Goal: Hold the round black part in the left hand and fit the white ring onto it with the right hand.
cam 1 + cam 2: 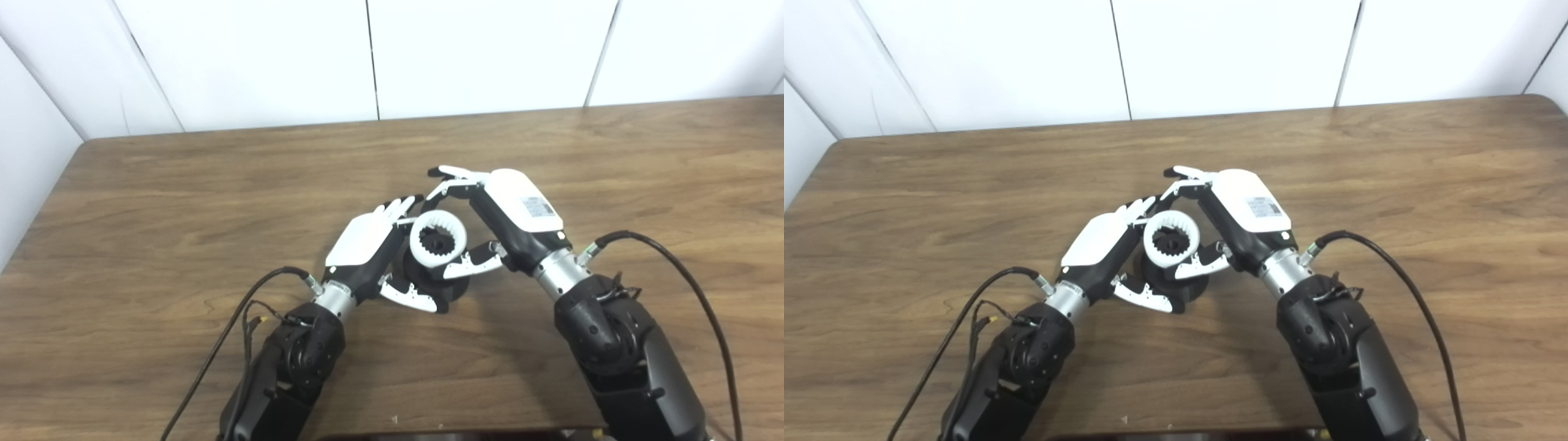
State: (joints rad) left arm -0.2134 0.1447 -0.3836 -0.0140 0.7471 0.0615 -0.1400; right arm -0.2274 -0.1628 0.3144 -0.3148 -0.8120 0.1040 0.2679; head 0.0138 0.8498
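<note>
White ring (438, 239) is sitting atop the round black part (429, 275), which the left hand (367, 245) is gripping; the right hand (508, 220) is pinching the ring above the wooden surface (184, 202).

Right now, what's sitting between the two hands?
The white ring on top of the round black part is in the gap between left hand and right hand; some bare table shows there. Both eye views show it.

Wood-grain table (184, 202); white panelled wall (478, 55) behind, dark seams between panels.
</note>
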